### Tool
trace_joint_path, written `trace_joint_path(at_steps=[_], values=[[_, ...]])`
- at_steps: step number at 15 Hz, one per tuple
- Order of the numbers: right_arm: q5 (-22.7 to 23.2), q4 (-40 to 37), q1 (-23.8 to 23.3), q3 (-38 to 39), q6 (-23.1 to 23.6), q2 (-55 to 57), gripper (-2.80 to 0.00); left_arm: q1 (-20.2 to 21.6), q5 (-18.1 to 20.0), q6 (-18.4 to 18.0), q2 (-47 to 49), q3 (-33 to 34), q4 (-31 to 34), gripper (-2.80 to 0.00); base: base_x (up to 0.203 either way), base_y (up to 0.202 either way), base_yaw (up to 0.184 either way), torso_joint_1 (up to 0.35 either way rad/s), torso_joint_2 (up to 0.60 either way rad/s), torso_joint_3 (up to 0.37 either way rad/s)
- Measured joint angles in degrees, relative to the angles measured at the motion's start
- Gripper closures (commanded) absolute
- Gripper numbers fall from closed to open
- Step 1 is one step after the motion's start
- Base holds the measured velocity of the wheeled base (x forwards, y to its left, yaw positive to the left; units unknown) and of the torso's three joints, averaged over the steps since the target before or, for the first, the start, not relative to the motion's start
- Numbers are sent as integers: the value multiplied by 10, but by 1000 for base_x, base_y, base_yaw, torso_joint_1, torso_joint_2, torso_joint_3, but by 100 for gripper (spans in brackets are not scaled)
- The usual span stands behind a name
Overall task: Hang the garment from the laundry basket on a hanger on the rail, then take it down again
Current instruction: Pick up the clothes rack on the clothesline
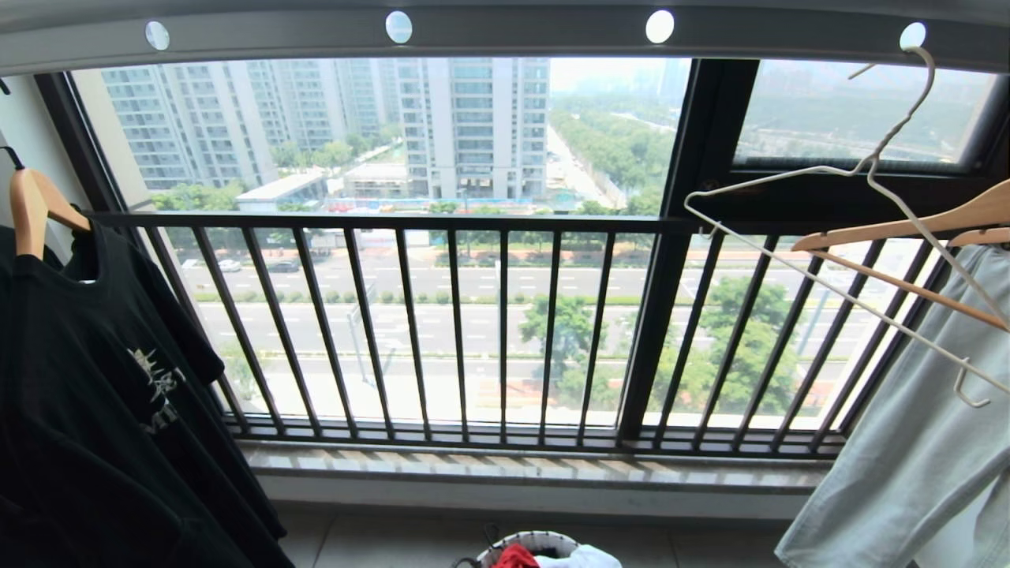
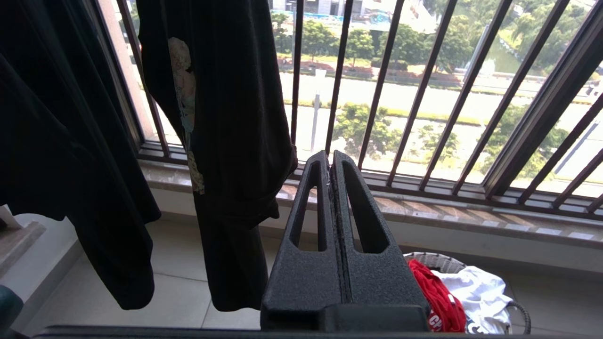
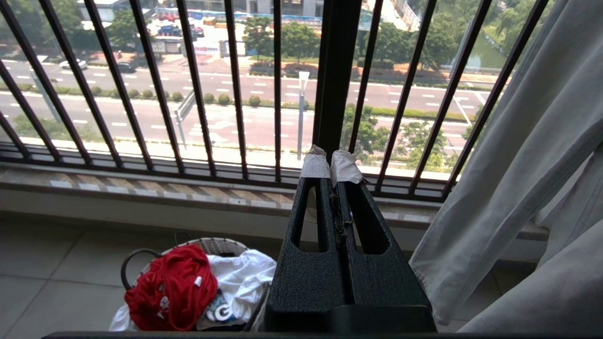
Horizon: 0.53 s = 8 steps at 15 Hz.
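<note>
**Shirt in the basket, both grippers shut and empty**

From my console, the red shirt (image 3: 172, 287) lay crumpled in a heap in the basket (image 3: 214, 246), which sat on the tiled floor just below the window sill. It was bunched on the left side of the basket, piled higher than the rim, with its small white neck label showing on top and a scrap of white lettering visible among the folds. Beside it, on the right, lay a white garment (image 3: 242, 278) with a dark printed patch. In the head view I saw only the top of the basket at the near edge, with a bit of red poking up.

The wire hanger (image 1: 852, 237) hung bare from the rail (image 1: 513, 31) at the far right, its long hook caught in one of the round holes and its frame tilted down to the right. Just right of it a wooden hanger (image 1: 907, 229) carried a pale grey-blue garment (image 1: 907, 465). At the far left a black T-shirt (image 1: 102, 410) hung on another wooden hanger, in front of the black window railing (image 1: 442, 323).

The left gripper (image 2: 331, 157) was pressed fully together and held nothing; it was in the air near the hem of the black T-shirt. The right gripper (image 3: 332, 162), its tips wrapped in white tape, was likewise closed tight and empty, raised above the basket with the pale garment close on its right.
</note>
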<state>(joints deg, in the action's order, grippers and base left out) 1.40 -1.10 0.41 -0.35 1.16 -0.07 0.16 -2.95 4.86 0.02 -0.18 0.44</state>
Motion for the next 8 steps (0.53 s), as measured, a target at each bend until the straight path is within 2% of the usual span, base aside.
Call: trace_joint_path(at_steps=[8], values=[[0, 0, 0, 0, 1, 0, 0, 0, 0, 0, 0, 0, 0, 0, 0, 0, 0, 0, 0, 0]])
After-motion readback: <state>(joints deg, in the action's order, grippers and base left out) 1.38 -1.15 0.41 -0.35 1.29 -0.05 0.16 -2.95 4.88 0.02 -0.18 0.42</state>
